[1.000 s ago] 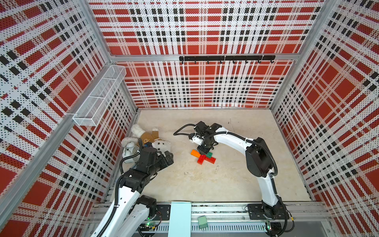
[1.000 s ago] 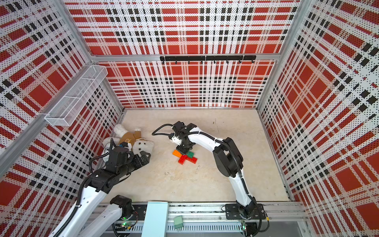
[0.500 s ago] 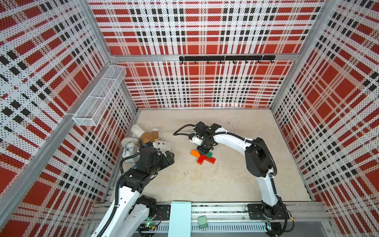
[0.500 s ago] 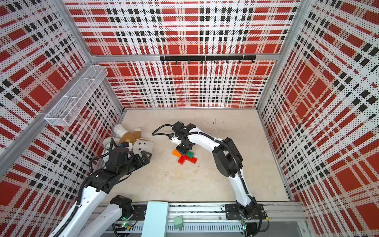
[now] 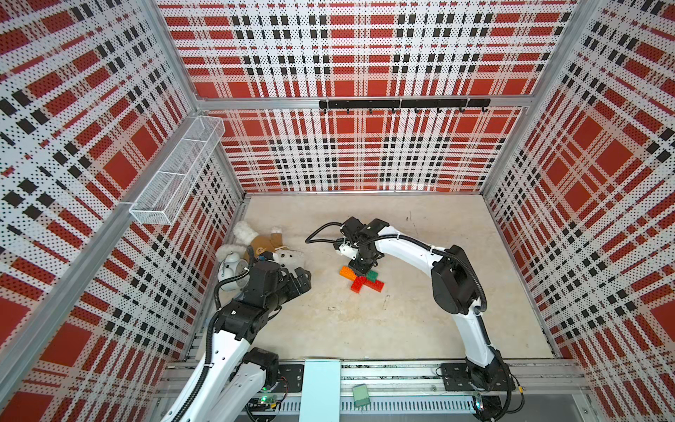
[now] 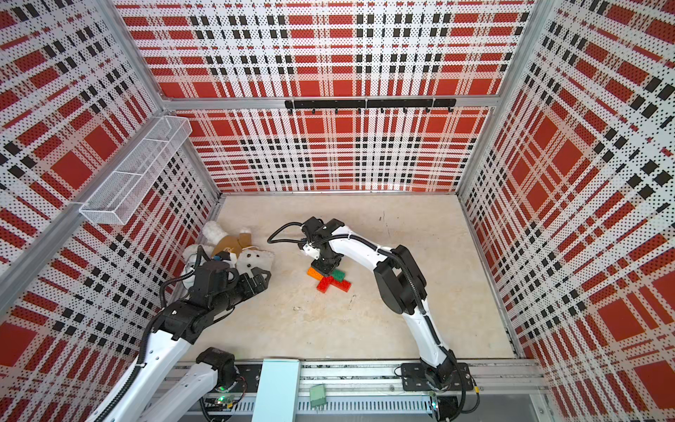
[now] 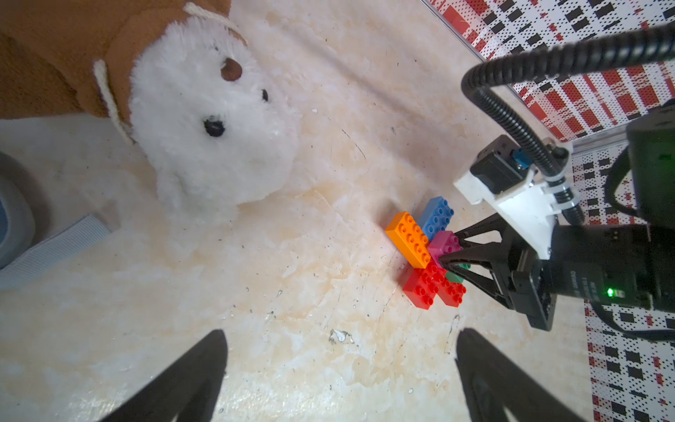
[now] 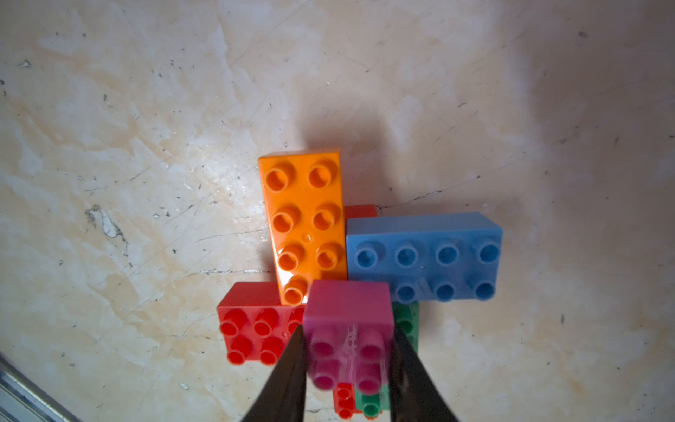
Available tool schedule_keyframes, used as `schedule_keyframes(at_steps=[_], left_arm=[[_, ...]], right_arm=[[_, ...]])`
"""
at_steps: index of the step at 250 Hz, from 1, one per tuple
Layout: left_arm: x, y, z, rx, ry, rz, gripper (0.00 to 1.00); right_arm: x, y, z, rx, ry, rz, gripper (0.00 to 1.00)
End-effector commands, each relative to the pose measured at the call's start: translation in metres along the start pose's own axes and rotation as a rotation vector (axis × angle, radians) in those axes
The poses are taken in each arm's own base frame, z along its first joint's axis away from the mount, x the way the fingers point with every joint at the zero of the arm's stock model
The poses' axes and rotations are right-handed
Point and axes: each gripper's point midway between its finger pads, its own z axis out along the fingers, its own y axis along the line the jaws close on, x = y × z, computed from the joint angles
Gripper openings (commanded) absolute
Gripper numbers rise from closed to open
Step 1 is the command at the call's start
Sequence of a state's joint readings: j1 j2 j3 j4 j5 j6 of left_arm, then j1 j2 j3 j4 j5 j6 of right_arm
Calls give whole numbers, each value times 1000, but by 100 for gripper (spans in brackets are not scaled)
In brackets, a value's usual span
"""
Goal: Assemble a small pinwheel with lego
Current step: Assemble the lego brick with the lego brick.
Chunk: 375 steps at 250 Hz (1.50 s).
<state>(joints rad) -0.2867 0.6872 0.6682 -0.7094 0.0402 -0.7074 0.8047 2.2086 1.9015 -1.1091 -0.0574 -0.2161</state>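
Nothing has shifted since a second ago: both arms sit where they were. My right claw (image 8: 349, 350) stays clamped on the pink square (image 8: 347, 310), one finger against each side, at the hub of the pinwheel (image 5: 361, 280). The left claw (image 7: 339, 334) hangs spread wide with nothing in it at the left of the table (image 5: 365, 329). It is just near of the teddy bear (image 5: 263, 244) and alarm clock (image 5: 230, 266), and well apart from the bricks.

The pinwheel lies flat around the table's middle, studs up. The orange arm (image 8: 305, 219) reaches left, the red arm (image 8: 252, 321) near, and the green arm (image 8: 405, 321) right, half under the pink. The blue arm (image 8: 423, 255) reaches far, hidden beneath the claw in both top views. More red peeks out underneath.
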Motion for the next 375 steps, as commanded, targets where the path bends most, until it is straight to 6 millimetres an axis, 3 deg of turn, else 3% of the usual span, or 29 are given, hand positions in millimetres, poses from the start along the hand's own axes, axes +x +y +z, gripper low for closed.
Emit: schedule_keyframes(at_steps=[1, 135, 157, 193, 221, 311, 375], left_arm=[[-4, 1, 0, -2, -22, -4, 99], [-9, 1, -1, -17, -34, 9, 99], [-12, 0, -3, -13, -45, 14, 99], [-14, -1, -6, -9, -57, 14, 99], [-14, -1, -6, -7, -58, 13, 99], [-10, -6, 3, 15, -29, 14, 100], [-12, -11, 5, 43, -37, 10, 100]], right_arm=[[33, 27, 51, -99, 187, -37, 9], [60, 31, 88, -67, 313, 23, 6], [48, 16, 75, 4, 255, 64, 5], [23, -15, 25, 113, 95, 229, 9], [35, -38, 3, 200, 85, 387, 8], [91, -66, -18, 299, 104, 796, 13], [70, -65, -23, 225, -28, 892, 31]])
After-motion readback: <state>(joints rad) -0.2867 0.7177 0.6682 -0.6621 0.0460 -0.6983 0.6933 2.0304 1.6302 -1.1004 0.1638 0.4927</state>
